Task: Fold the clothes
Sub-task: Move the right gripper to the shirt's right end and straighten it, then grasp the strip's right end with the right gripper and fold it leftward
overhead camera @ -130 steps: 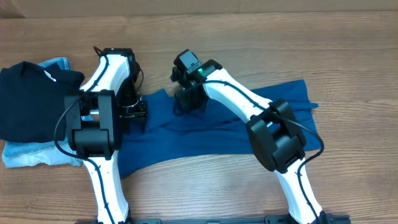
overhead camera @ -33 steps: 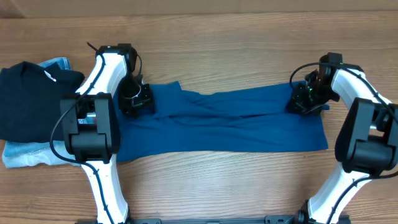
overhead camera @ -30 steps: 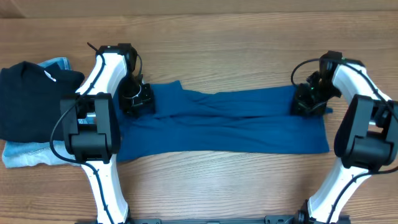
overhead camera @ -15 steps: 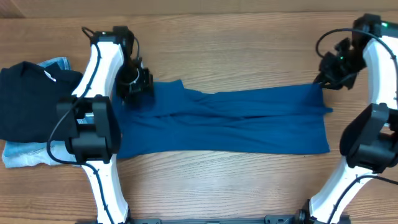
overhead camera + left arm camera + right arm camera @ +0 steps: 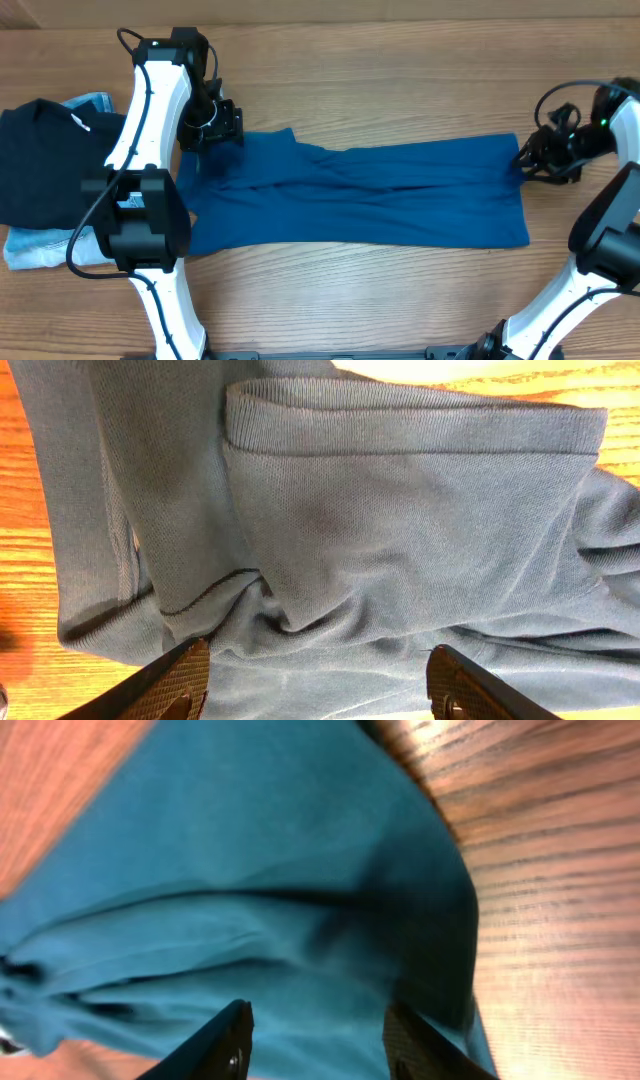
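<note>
Overhead, the clothes (image 5: 380, 195) are being shown as one long teal band laid flat across the middle of the table (image 5: 400, 70), running from nine o'clock to three o'clock. The left gripper (image 5: 213, 128) is being held over the band's ten o'clock corner, and the right gripper (image 5: 545, 160) just beside its three o'clock end. A black garment (image 5: 45, 165) and jeans (image 5: 40, 252) are being kept apart at the table's nine o'clock edge.

In the left wrist view, the two fingers (image 5: 175, 685) are being held wide apart at six o'clock with nothing pinched between them. Beyond them a ribbed hem is being shown doubled over, with loose creases running toward seven o'clock.

In the right wrist view, the fingertips (image 5: 220, 1040) are likewise being held spread at six o'clock. Teal cloth is being seen past them, and no grip on it is being shown. The cloth's edge is meeting bare wood toward three o'clock.

As a judgement, the task is being taken as partly done. The garment is being presented narrowed lengthwise and smoothed out. The crosswise folding, end toward end, is being left to do, along with tidying of the bunched ten o'clock corner.
</note>
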You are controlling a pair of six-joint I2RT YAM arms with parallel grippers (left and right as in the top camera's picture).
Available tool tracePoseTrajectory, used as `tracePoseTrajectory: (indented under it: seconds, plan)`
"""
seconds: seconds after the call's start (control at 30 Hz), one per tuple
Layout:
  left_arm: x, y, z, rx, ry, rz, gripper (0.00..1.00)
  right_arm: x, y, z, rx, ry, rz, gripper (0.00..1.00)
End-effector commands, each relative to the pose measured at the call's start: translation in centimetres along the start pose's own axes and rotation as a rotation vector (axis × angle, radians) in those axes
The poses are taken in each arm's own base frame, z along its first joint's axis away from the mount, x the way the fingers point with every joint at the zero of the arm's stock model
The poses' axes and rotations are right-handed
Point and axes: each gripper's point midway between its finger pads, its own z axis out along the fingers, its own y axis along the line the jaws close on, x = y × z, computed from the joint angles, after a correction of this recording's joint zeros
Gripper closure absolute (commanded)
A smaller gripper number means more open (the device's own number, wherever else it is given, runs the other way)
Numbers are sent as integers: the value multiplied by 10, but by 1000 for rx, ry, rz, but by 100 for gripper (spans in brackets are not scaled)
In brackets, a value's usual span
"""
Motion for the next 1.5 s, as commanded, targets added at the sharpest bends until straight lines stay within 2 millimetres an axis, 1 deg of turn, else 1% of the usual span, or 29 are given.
tracePoseTrajectory:
  seconds: [0.0, 0.07, 0.13, 0.23, 0.3, 0.4, 0.47, 0.53, 0.6, 0.63, 0.67, 0.7, 0.73, 0.77, 0.8, 0.83, 0.87, 0.9, 0.93, 0.97, 1.17, 1.2, 1.27, 1.37, 1.4, 1.43, 1.47]
  plan:
    - [-3, -4, -15, -1, -41, 26, 27, 0, -5, 7, 7, -28, -23, 36]
    - [-3, -4, -14, -1, -41, 27, 27, -3, -13, 13, 36, -41, -24, 23]
    - [-2, -5, -14, 2, -41, 27, 27, -4, -21, 15, 80, -47, -14, 18]
    - [-3, -5, -14, 2, -41, 27, 27, -5, -29, 14, 126, -51, 6, 13]
    - [-2, -5, -14, 2, -41, 27, 27, -7, -30, 14, 128, -59, 2, 9]
    - [-2, -5, -14, 3, -41, 27, 27, -6, -30, 16, 124, -57, 3, 6]
    - [-2, -5, -14, 3, -41, 27, 27, -4, -30, 23, 111, -53, 4, 5]
    - [-3, -5, -14, 2, -41, 27, 27, 1, -26, 34, 60, -44, 3, 4]
    - [-3, -5, -14, 3, -41, 27, 27, 11, -17, 48, -17, -19, 13, 9]
    - [-3, -5, -15, 2, -41, 27, 27, 13, -16, 50, -29, -12, 17, 12]
    - [-3, -5, -15, 2, -41, 27, 27, 16, -14, 51, -39, -4, 20, 20]
    - [-3, -5, -14, 2, -41, 27, 27, 17, -12, 52, -54, 1, 22, 34]
    - [-3, -5, -14, 3, -41, 27, 27, 18, -8, 52, -78, 2, 23, 45]
    - [-3, -5, -15, 2, -41, 27, 27, 17, -6, 51, -91, 1, 24, 44]
    - [-2, -5, -14, 2, -41, 28, 27, 17, -5, 52, -94, 1, 23, 48]
    - [-2, -5, -14, 2, -41, 27, 27, 17, -5, 52, -93, 0, 22, 57]
    - [-2, -5, -14, 2, -41, 27, 27, 16, -5, 52, -93, -4, 21, 73]
    - [-2, -5, -14, 2, -41, 27, 27, 15, -5, 52, -93, -9, 19, 85]
    - [-2, -5, -14, 2, -41, 27, 27, 13, -5, 52, -92, -17, 19, 94]
    - [-2, -5, -14, 2, -41, 27, 27, 11, -5, 51, -92, -23, 16, 96]
    - [-2, -5, -14, 2, -38, 27, 27, 4, -6, 50, -87, -51, 32, 96]
    - [-1, -5, -14, 2, -37, 27, 27, 1, -6, 48, -86, -58, 30, 96]
    - [-1, -5, -14, 3, -33, 27, 28, -8, -10, 36, -76, -94, 63, 96]
    - [1, -6, -16, 10, -29, 26, 28, -28, -32, 9, -4, -175, 138, 96]
    - [0, -7, -18, 14, -35, 27, 28, -34, -49, -6, 69, -205, 169, 96]
    - [0, -8, -19, 21, -40, 28, 28, -37, -62, -18, 120, -226, 198, 96]
    - [0, -10, -19, 29, -42, 28, 28, -38, -68, -24, 141, -237, 215, 96]
